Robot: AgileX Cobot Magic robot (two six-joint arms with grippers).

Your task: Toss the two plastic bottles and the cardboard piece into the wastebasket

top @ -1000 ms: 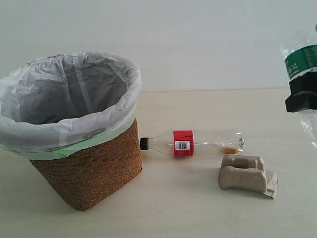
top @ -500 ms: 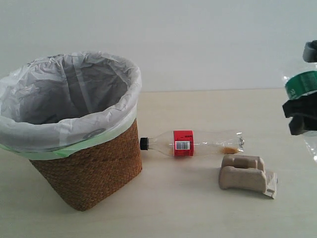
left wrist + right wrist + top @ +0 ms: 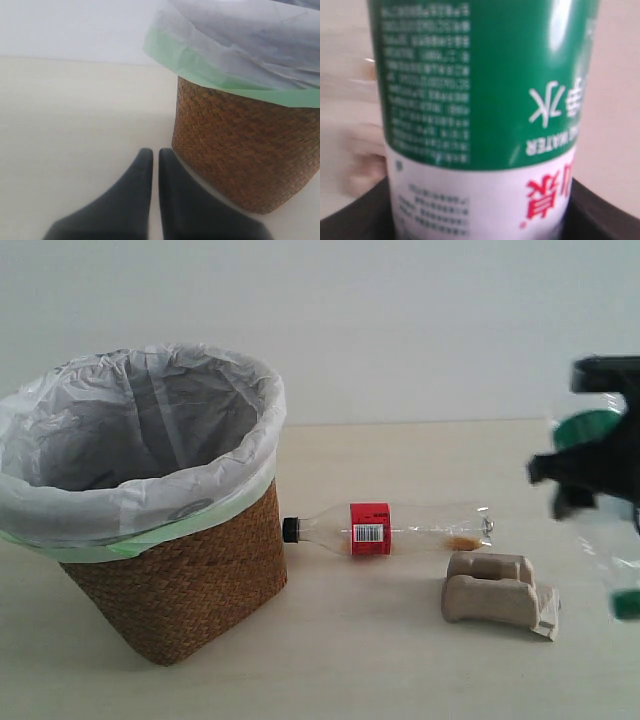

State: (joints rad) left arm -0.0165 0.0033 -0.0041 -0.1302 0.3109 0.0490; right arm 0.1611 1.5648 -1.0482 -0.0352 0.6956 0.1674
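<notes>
The green-and-white labelled bottle (image 3: 480, 100) fills the right wrist view, held between the black fingers of my right gripper (image 3: 590, 475), which hangs in the air at the far right above the table. Its green cap (image 3: 627, 604) points down. The red-labelled bottle (image 3: 385, 529) lies on its side, black cap almost touching the wastebasket (image 3: 185, 585). The cardboard piece (image 3: 497, 593) rests just in front of that bottle's base. My left gripper (image 3: 151, 155) is shut and empty, low beside the wastebasket's woven wall (image 3: 240, 150).
The white bag liner with a pale green edge (image 3: 130, 480) folds wide over the wastebasket rim. A pale wooden table (image 3: 350, 670) carries everything, with a plain white wall behind it.
My right gripper has moved left into the exterior view with the green-labelled bottle and turned it, so the green cap now hangs lower. Everything on the table stayed put.
</notes>
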